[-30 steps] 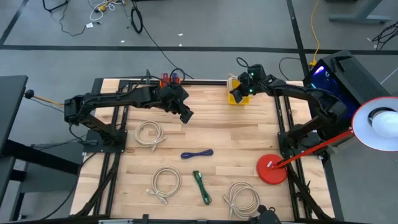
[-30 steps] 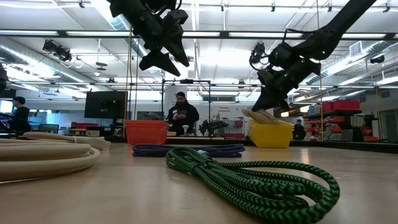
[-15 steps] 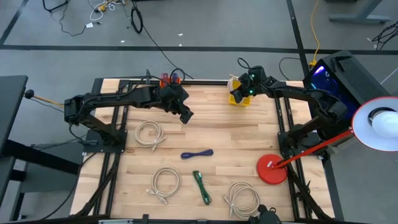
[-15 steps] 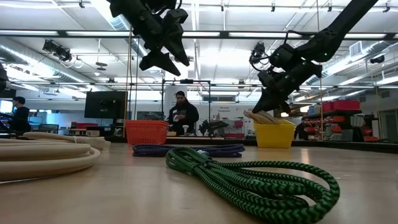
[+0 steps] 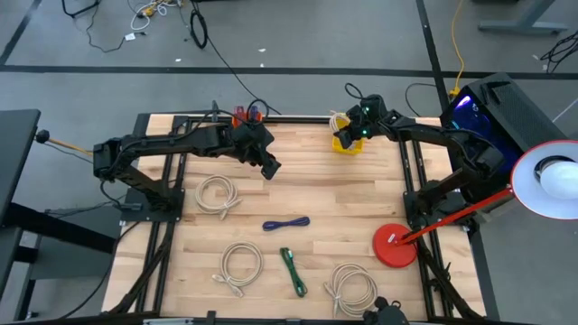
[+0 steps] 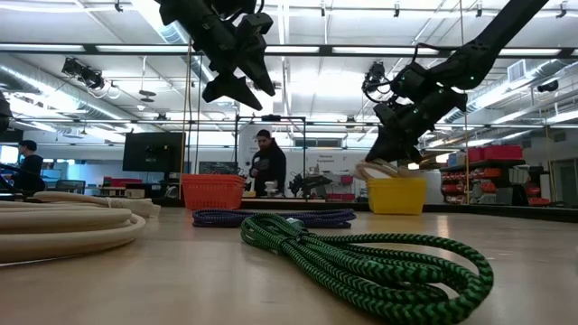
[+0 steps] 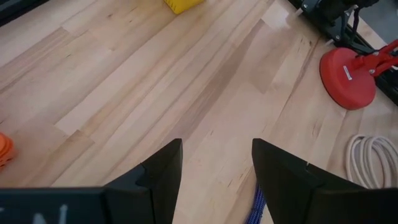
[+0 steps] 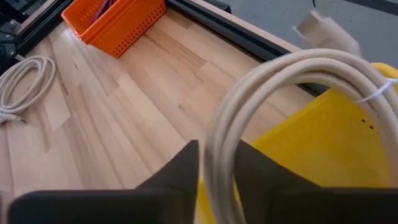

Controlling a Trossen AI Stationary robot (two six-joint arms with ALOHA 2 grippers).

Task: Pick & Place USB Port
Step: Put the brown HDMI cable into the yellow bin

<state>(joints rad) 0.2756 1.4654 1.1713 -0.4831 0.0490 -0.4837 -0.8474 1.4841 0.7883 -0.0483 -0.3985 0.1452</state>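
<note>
A cream coiled USB cable (image 8: 273, 74) sits in my right gripper (image 8: 219, 163) over the yellow bin (image 8: 323, 143) at the table's far right edge. In the high view the right gripper (image 5: 358, 126) is just over the bin (image 5: 344, 143). In the low view the coil (image 6: 377, 168) sits at the bin's rim (image 6: 396, 181). My left gripper (image 5: 269, 166) is open and hangs high above the far middle of the table, also in the low view (image 6: 237, 90) and the left wrist view (image 7: 214, 174); it touches nothing. My right gripper is opening to let go of the cream cable, the bundled strands of its coil (image 8: 217, 140) still between the two fingers (image 8: 177, 168). They come slanting down from the table's right side. The loop arches away from the fingers above the bin; its lower part reaches the bin's rim (image 6: 370, 170).
On the table lie cream coils (image 5: 217, 194) (image 5: 239, 264) (image 5: 352, 287), a blue cable (image 5: 286, 223) and a green braided cable (image 5: 292, 271). An orange basket (image 8: 115, 22) stands at the far edge, a red lamp base (image 5: 395, 246) near the right edge. A person (image 6: 268, 162) stands beyond the table.
</note>
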